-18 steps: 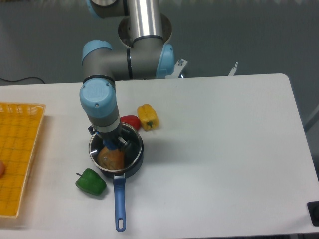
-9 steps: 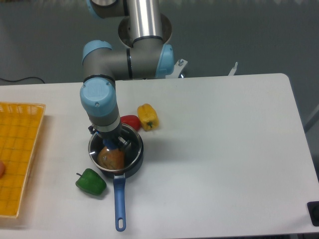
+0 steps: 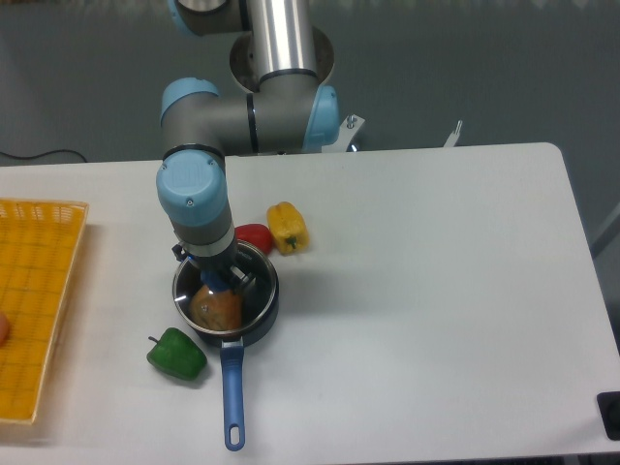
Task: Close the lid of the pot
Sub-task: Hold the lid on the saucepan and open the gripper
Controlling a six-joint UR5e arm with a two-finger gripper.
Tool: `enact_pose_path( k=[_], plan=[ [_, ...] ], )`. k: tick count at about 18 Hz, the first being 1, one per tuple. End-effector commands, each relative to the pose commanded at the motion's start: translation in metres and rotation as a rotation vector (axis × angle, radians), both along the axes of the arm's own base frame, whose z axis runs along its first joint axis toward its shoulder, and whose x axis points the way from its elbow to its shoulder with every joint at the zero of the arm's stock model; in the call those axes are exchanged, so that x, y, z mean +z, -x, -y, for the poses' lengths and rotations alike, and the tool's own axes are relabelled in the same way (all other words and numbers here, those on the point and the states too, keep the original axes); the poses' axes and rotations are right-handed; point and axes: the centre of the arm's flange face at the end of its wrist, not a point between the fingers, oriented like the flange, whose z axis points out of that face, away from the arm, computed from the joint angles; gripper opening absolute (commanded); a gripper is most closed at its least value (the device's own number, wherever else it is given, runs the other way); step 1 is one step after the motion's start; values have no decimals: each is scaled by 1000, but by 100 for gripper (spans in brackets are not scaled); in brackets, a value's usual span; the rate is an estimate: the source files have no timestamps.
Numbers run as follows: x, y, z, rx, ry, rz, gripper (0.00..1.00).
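Scanning from left: items were recorded in the order below.
Yellow basket [image 3: 39, 291]: a flat orange-yellow mesh tray was seen at the table's left edge, cut off by the frame; a small reddish object was only partly visible at its left margin and could not be identified.
Green pepper [image 3: 177, 354]: it was found lying on the table just beside the pot's lower left side, whether touching the wall could not be told.
Pot [image 3: 262, 315]: the small black saucepan was placed left of the table's centre, upright, with an orange-brown item seen inside it through the glass.
Pot lid [image 3: 254, 283]: the transparent lid with its metal rim was seen lying over the pot's mouth, rim roughly matched to rim; whether it was fully seated could not be told.
Gripper [image 3: 215, 281]: it was pointed straight down over the middle of the lid, where a bit of the blue knob was visible between the dark fingers; the fingers appeared to be closed about the knob, though the arm's wrist hid most of the contact.
Blue handle [image 3: 232, 397]: it was extended from the pot toward the near table edge.
Red pepper [image 3: 254, 235]: it was seen just behind the pot, partly hidden by the arm, and touching the yellow one.
Yellow pepper [image 3: 287, 227]: it was lying to the right of the red pepper.
Table [image 3: 436, 291]: the white top was seen bearing everything listed.
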Motion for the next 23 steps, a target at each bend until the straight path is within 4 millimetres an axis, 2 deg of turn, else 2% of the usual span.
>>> enact_pose_path(
  k=[17, 23],
  plan=[
    [-3, 1, -1, -2, 0, -2, 64],
    [-3, 2, -1, -2, -2, -3, 68]
  ],
)
